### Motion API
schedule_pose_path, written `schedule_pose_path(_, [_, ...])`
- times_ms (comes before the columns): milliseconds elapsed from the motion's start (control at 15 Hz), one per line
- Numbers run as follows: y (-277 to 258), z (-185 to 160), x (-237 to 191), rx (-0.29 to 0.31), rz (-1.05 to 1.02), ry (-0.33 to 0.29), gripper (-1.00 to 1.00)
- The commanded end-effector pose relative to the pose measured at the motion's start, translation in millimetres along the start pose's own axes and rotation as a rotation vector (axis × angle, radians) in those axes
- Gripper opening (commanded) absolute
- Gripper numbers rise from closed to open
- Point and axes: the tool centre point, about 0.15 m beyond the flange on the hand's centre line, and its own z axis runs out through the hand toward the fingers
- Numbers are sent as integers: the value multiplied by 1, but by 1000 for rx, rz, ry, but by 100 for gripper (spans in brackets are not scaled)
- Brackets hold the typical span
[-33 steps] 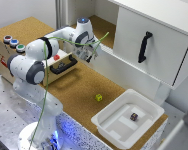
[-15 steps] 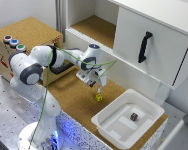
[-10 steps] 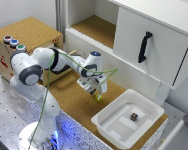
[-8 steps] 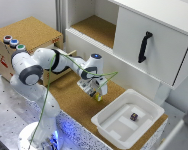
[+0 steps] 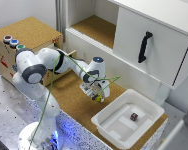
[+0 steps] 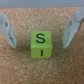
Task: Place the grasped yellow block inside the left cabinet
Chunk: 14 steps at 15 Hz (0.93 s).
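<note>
Taking the cabinet [image 5: 96, 27] as the landmark and reading the exterior view from its left: the button box [image 5: 29, 37] stands off to the cabinet's left, beyond its white side wall. Next comes the cabinet itself, an open white-walled bay with a cork floor, nothing visible inside it. The arm reaches out in front of the cabinet, below its front ledge, and the gripper [image 5: 97, 96] hangs low over the cork mat [image 5: 74, 97] there. Further right, under the cabinet's handled panel [image 5: 149, 47], sits a white tray [image 5: 111, 127] with a dark cube [image 5: 134, 116] in it.

In the wrist view the block [image 6: 41, 44] lies flat on the cork, its dark marks facing up. The two fingers [image 6: 7, 31] stand on either side of it with clear gaps of cork between pad and block, so the pincer is spread wide and grips nothing. In the exterior view a speck of yellow shows just under the fingertips, in front of the cabinet and well below its floor level.

So, as I judge it, very little of the task is done. The gripper is lined up over the block, straddling it, but the grasp itself is not made. What remains is closing on the block, lifting it clear of the mat, carrying it up and back over the ledge into the cabinet bay, and setting it down on the cork floor there.
</note>
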Motion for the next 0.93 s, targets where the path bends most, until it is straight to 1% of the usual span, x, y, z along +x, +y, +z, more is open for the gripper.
schedule_pose_path(0, [-8,16,10,52,-18,-63,-100])
schedule_pose_path(133, [-5,18,6,52,-7,-66,-100])
schedule_pose_path(200, [-3,16,5,55,-7,-52,-100])
schedule_pose_path(333, [-1,17,4,42,-2,-58,-100])
schedule_pose_path(467, [-4,10,3,37,-17,-51,-100])
schedule_pose_path(600, [-16,-8,10,48,-43,-16,-100])
schedule_pose_path(867, [-61,-63,42,94,-142,102,-100])
